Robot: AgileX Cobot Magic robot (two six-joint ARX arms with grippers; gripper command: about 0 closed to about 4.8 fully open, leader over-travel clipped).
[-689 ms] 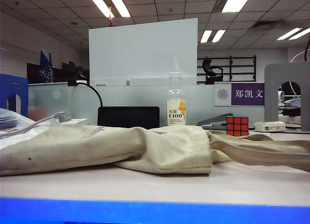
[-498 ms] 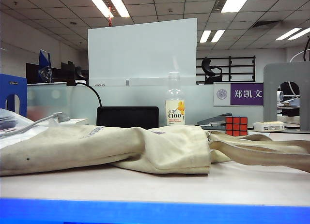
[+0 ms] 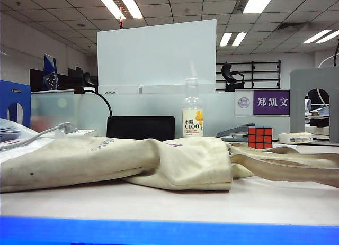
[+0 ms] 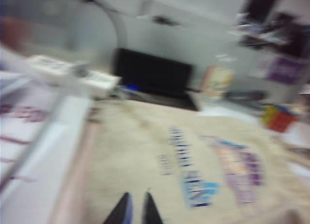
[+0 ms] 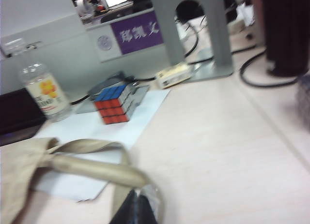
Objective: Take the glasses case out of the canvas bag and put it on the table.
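Across the table (image 3: 175, 202), from its left edge to past the middle, one canvas bag (image 3: 132, 163) lies flat, straps trailing right; the glasses case shows nowhere, presumably inside. Nothing has begun: next, find the bag's mouth and reach in. Left gripper (image 4: 136, 210) hovers over the bag, nearly closed, empty; right gripper (image 5: 133, 208) above the straps, closed. One cube (image 3: 259, 137), one bottle (image 3: 192, 117).

Beige canvas bag (image 3: 132, 163) with blue-purple print, red-and-blue Rubik's cube (image 5: 115, 105), pale table (image 5: 232, 151)
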